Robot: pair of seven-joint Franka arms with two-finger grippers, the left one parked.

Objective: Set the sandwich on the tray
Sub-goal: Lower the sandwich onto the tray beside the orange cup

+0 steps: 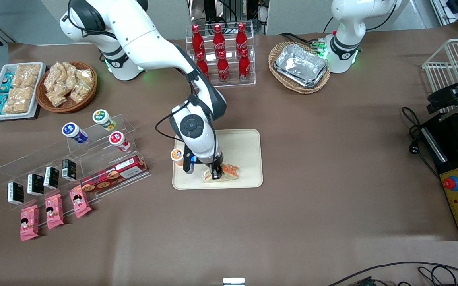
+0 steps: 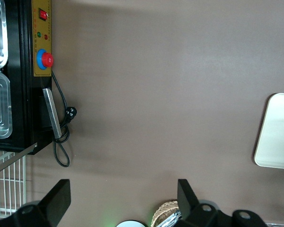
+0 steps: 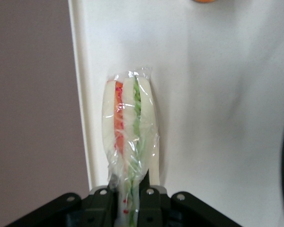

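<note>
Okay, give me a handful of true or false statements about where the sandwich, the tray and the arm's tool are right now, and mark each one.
1. The sandwich is over the tray, near its rim closest to the front camera. True.
2. The tool is parked above the red bottles. False: it is down at the sandwich, closed on its wrap.
3. A small orange-lidded cup sits at the tray's edge. True.
4. The sandwich lies in the wicker basket. False: that basket holds foil trays.
5. The sandwich shows red-orange and green filling. True.
</note>
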